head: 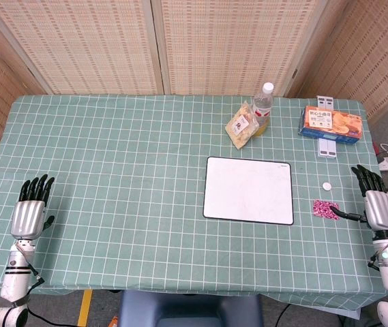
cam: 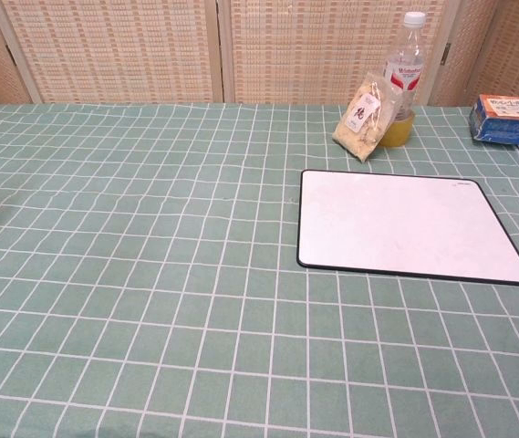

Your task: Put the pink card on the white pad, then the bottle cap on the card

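The white pad with a black border lies flat right of the table's centre; the chest view shows the pad bare. A small pink patterned card lies on the cloth just right of the pad. The white bottle cap sits a little beyond the card. My right hand rests on the table near the right edge, fingers extended, its thumb tip close to the card, holding nothing. My left hand lies flat at the far left with fingers spread and empty. Neither hand shows in the chest view.
A plastic bottle with a yellow tape roll at its base and a snack bag stand behind the pad. An orange biscuit box lies at the back right on a white device. The green checked tablecloth covers the table.
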Robot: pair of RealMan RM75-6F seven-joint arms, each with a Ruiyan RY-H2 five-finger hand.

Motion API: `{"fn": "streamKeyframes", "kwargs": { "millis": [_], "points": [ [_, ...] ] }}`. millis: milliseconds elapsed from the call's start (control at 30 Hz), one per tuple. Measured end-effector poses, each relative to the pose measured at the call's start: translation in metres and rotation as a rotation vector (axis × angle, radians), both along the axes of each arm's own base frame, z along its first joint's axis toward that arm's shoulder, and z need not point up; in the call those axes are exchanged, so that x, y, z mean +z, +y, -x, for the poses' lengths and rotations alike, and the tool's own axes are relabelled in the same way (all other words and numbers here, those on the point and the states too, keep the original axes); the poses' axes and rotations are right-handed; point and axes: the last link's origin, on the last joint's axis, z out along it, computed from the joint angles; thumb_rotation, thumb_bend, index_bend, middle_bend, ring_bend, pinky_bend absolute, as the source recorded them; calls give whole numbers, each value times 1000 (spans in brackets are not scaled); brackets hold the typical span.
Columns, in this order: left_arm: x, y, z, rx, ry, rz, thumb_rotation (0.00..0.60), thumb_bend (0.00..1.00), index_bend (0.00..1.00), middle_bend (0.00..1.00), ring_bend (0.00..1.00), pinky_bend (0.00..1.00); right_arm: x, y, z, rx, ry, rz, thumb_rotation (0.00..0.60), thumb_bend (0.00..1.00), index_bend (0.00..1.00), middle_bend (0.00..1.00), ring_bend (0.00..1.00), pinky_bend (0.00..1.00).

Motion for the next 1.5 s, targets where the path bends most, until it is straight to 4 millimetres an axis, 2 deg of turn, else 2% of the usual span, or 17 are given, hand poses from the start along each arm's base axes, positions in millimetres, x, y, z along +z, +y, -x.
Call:
{"fn": "streamKeyframes", "kwargs": {
  "millis": [633, 800, 1033, 1267, 1500],
  "points": [
    [2, 0, 0, -8, -16, -14, 600, 166, 0, 0, 0, 0, -1, 2, -2, 11, 23, 7, 348, 0, 0, 0, 0, 0],
    [2, -1, -2, -18, -13, -18, 600, 164, 0, 0, 0, 0, 2, 3, -2, 13, 50, 16, 370, 0, 6, 0, 0, 0],
    [1, -3, -3, -26, -14, -11, 600, 166, 0, 0, 0, 0, 14, 10, 4, -12, 186, 20, 399, 0, 113, 0, 0, 0],
    [0, -2, -2, -8, -32, 3, 600, 163, 0, 0, 0, 0, 24, 19, 24, -136, 356, -84, 403, 0, 196, 0, 0, 0],
    [0, -1, -2, -2, -45, 10, 600, 164, 0, 0, 0, 0, 19, 24, 31, -225, 347, -181, 403, 0, 292, 0, 0, 0]
  ]
}}
